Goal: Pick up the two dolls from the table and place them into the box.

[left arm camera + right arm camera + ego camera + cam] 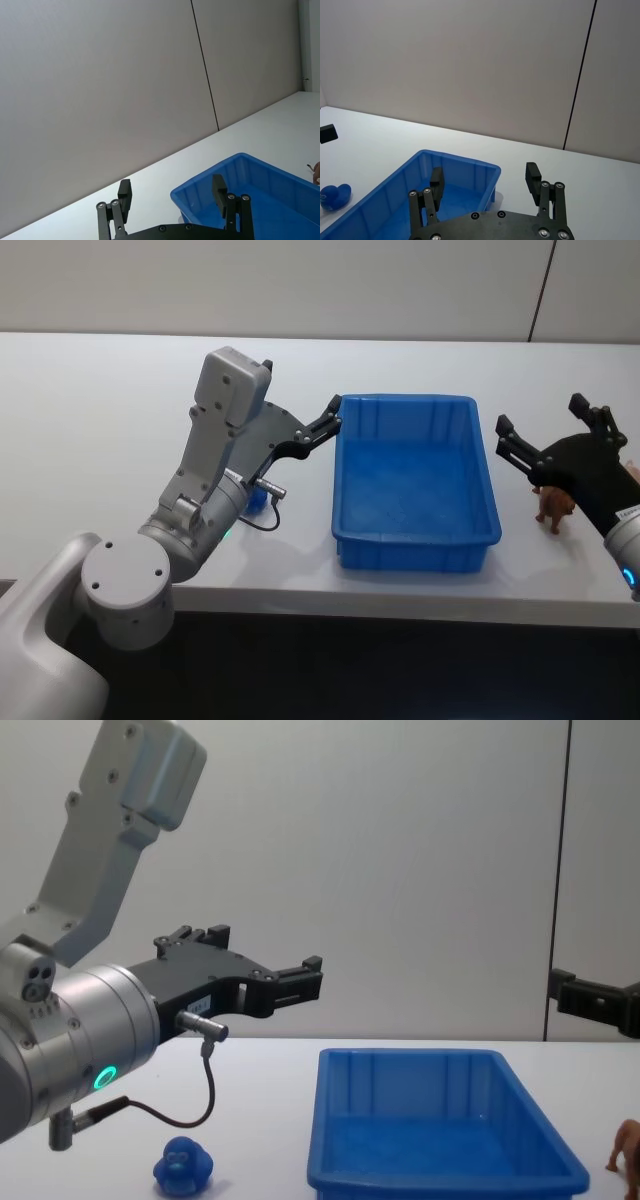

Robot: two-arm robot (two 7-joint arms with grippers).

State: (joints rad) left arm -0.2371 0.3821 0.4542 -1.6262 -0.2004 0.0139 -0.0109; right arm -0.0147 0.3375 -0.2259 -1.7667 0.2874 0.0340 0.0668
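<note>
on the table [100, 420], left of the box [415, 552], the blue doll [182, 1166] sits low beneath the left forearm. the left gripper [327, 422] hangs above table level by the box's far left corner. its fingers [124, 192] are spread wide, hold nothing and point forward toward the wall. the doll therefore lies below the fingertips and back toward the robot, not ahead of them. judgement: the left arm must draw back and pitch down before any grasp is possible.

right of the box, the brown doll [553, 506] stands on its legs near the table's front edge. the right gripper [540, 420] hovers above it and slightly farther out, fingers [532, 174] likewise parted and empty. the same relation applies: the target is below the fingertips and nearer the robot's body.

each doll lies on its own arm's side, with the box between them, so the nearer arm is unambiguous in both cases. the box's long axis runs away from the robot, and neither doll is in it yet. the brown doll's facing cannot be told with certainty.
</note>
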